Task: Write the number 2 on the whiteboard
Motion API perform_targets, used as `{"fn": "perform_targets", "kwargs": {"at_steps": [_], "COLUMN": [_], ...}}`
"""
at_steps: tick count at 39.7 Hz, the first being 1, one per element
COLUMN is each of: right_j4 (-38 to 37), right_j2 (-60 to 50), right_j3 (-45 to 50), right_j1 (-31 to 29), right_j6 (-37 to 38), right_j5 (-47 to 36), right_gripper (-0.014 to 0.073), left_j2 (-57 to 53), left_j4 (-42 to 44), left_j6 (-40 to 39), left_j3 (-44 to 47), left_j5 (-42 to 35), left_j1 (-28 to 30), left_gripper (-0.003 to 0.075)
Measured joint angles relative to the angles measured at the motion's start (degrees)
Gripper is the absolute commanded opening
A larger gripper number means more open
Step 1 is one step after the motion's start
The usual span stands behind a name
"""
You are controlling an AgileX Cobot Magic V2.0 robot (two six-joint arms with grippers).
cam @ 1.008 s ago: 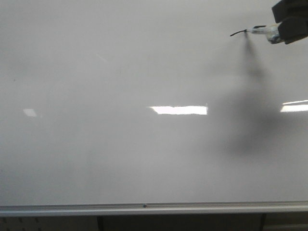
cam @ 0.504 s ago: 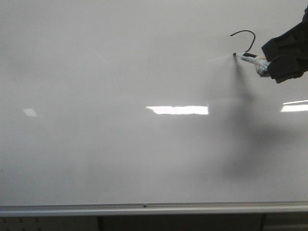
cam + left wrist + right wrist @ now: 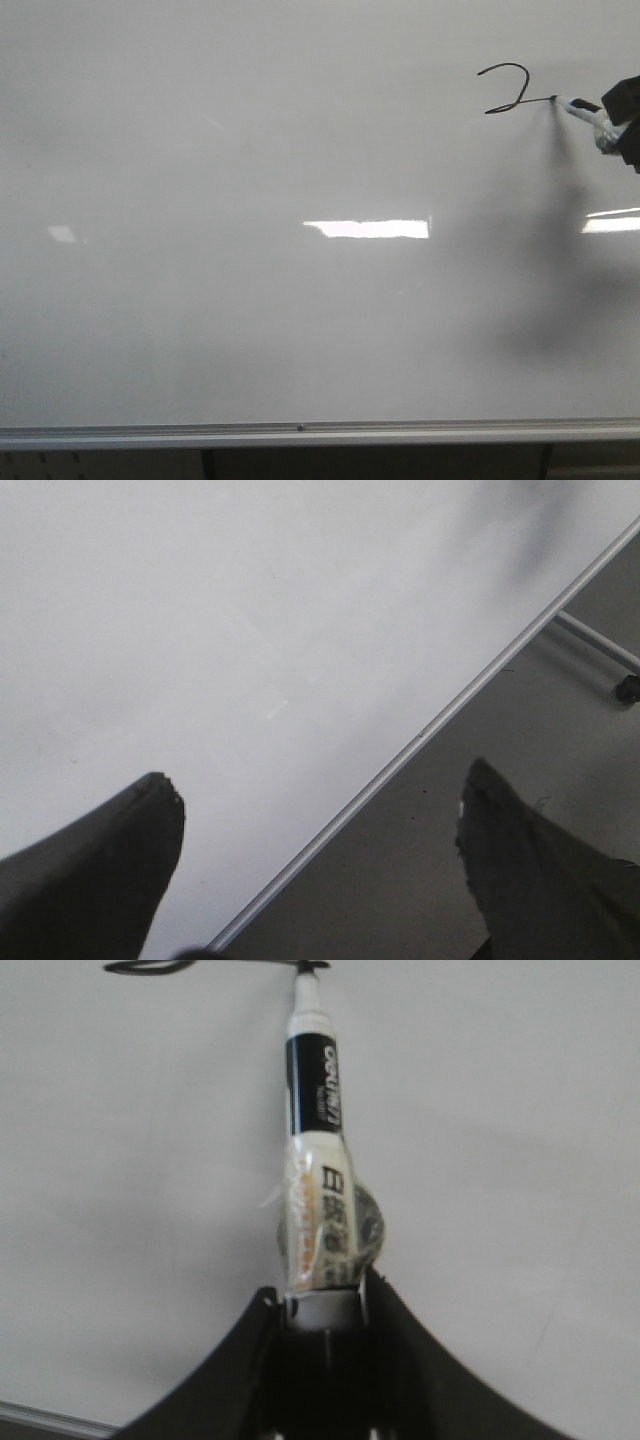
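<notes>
— What is cut off or hard to read here?

— In the front view the right gripper (image 3: pixel 628 110) shows only as a dark corner at the frame's edge, at about three o'clock high; the arm behind it is out of frame. The left gripper (image 3: pixel 320 865) appears only in its own wrist view, two dark fingers (image 3: pixel 105 875) with a wide gap and nothing between them. The print on the marker (image 3: pixel 318 1175) is too blurred to read, and its wrapped rear half is a pale lump I cannot identify further.

— Where is the number 2 (image 3: pixel 512 89) relative to the claw?

— On the whiteboard (image 3: pixel 250 150), toward one o'clock in the front view, just at nine o'clock from the right gripper. The curved top and the base stroke are drawn; the base stroke runs right up to the marker tip, which touches the board at its end. In the right wrist view only a piece of the stroke (image 3: pixel 150 967) shows, at the top edge, the rest cropped.

— And the claw's state?

— The right one is pinched onto the marker's rear end, its black fingers (image 3: pixel 400 1360) closing on either side of the barrel. The marker sticks straight out ahead of them.

— The pose?

— The marker slants slightly, tip toward ten o'clock. The left gripper hangs over the board's lower silver strip (image 3: pixel 420 735), apart from it.
</notes>
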Motion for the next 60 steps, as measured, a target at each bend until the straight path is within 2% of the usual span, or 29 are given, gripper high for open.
{"fn": "perform_targets", "kwargs": {"at_steps": [5, 11, 21, 27, 34, 39, 48, 51, 60], "right_j4": [0.0, -0.13, -0.26, 1.23, 4.4, 5.46, 6.25, 6.27, 6.27], "right_j2": [-4.81, -13.42, -20.88, -22.26, -22.53, -22.57, -22.57, -22.57, -22.57], "right_j3": [0.0, 0.0, 0.0, -0.61, -4.64, -7.93, -10.77, -10.77, -10.77], "right_j1": [2.56, 8.2, 18.33, 23.83, 27.67, 28.62, 28.74, 28.74, 28.74], "right_j6": [0.0, -1.14, -9.25, -14.8, -18.5, -19.39, -19.58, -19.58, -19.58], "right_j5": [3.95, 14.57, 34.96, 44.32, 49.91, 50.78, 51.02, 51.13, 51.2], "right_gripper": [0.0017, 0.0017, 0.0017, 0.0017, 0.0017, 0.0017, 0.0017, 0.0017, 0.0017], "left_j2": [0.0, 1.6, 11.35, 18.02, 25.17, 29.07, 31.67, 31.67, 31.67], "left_j4": [0.0, -1.88, -3.27, -3.27, -3.37, -3.48, -4.21, -4.47, -4.9], "left_j6": [0.0, 4.26, 13.25, 16.83, 19.56, 20.06, 20.4, 20.43, 20.53], "left_j3": [0.0, -0.8, -5.08, -8.25, -10.99, -12.46, -12.76, -12.76, -12.86], "left_j5": [-0.8, 0.11, 2.43, 3.21, 3.46, 2.31, -2.81, -3.93, -4.46], "left_j1": [0.0, -2.72, -15.54, -23.04, -29.02, -32.04, -33.18, -33.18, -33.18], "left_gripper": [0.0547, 0.0547, 0.0547, 0.0547, 0.0547, 0.0547, 0.054, 0.0492, 0.0202]}}
